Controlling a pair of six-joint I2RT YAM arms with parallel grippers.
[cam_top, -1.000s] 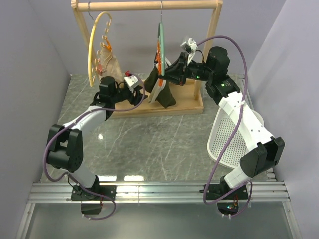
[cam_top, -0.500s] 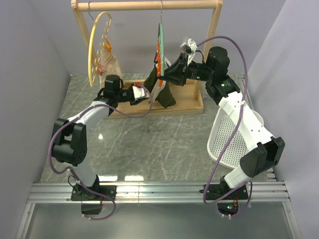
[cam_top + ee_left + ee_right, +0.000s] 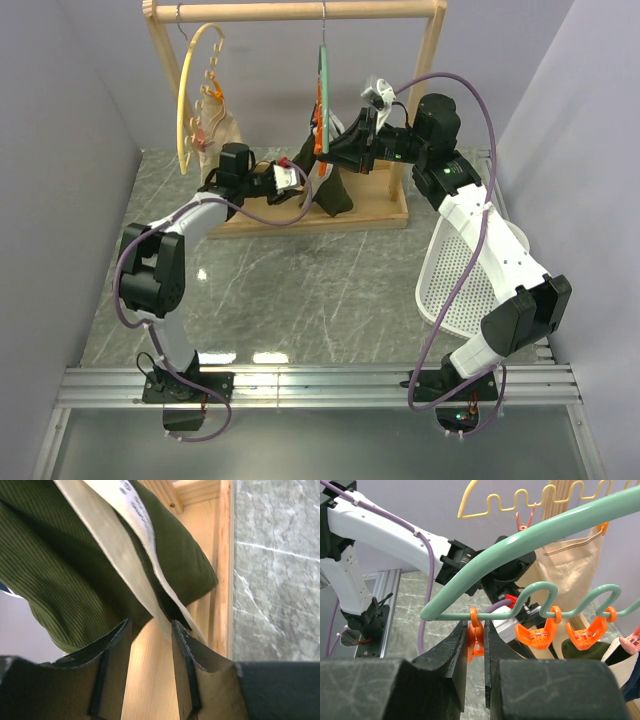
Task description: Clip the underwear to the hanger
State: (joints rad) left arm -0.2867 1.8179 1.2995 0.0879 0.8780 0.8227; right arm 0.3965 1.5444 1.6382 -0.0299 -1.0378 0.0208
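1. Over the table, from the high camera, you see the hanger (image 3: 322, 85) hooked on the rail of the wooden rack (image 3: 300, 218). The underwear (image 3: 338, 200) droops beside and below it towards the rack's base. From here you cannot tell whether any part of it is already clipped. Your right gripper (image 3: 330, 152) is up at the hanger's clip row, and your left gripper (image 3: 298, 185) is low against the cloth
2. At the left wrist, the fingers (image 3: 117, 650) stand apart, with bare wood showing between them. The olive cloth and its tan waistband (image 3: 115, 545) hang just past the tips, and the band's edge touches one finger. Nothing looks pinched, so treat this hand as released
3. At the right wrist, your gripper is clenched on the end clip (image 3: 475, 647), one finger on each side. The other orange clips (image 3: 535, 632) hang untouched along the wavy wire. You cannot see whether the squeezed clip's mouth is open
4. You appear to be at the step of gathering the waistband to feed it to that clip. Next, you need to close the left fingers on the band, lift it into the clip's mouth, and only then ease off the right hand
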